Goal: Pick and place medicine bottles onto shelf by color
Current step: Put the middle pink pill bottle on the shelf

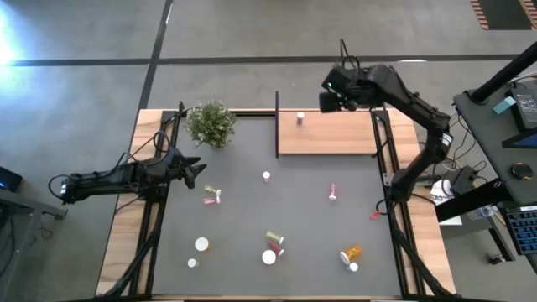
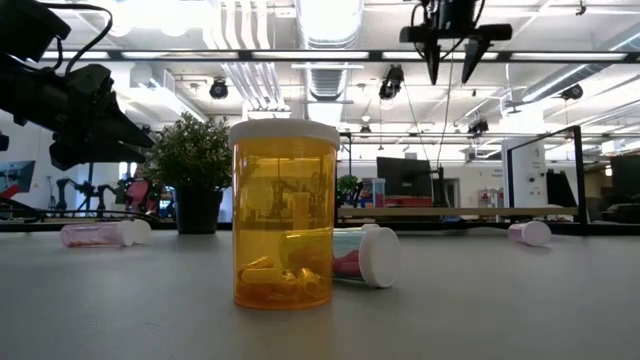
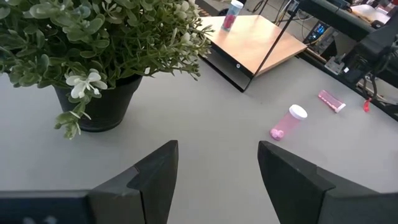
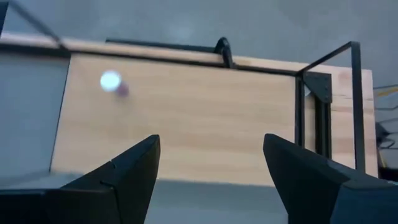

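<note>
Above the wooden shelf [image 1: 325,132]: right gripper [image 1: 329,91], jaws spread wide, empty, well up off the board. On the shelf, near its far left corner: one pink bottle [image 1: 300,118], white cap, upright, alone. Over the table's left side, beside the potted plant [image 1: 211,122]: left gripper [image 1: 195,172], fingers parted, holding nothing, low over the dark tabletop [image 1: 310,226]. Just right of it: one pink and one yellow-green bottle on their sides. Near the table's middle: small pink bottle [image 1: 266,177]; farther right, slim pink bottle [image 1: 332,192] lying flat. Toward the near edge: white bottles [image 1: 201,244], yellow-green bottle [image 1: 275,238] on its side, white-capped amber bottle [image 1: 269,257] upright, orange bottle [image 1: 351,253] tipped over.
</note>
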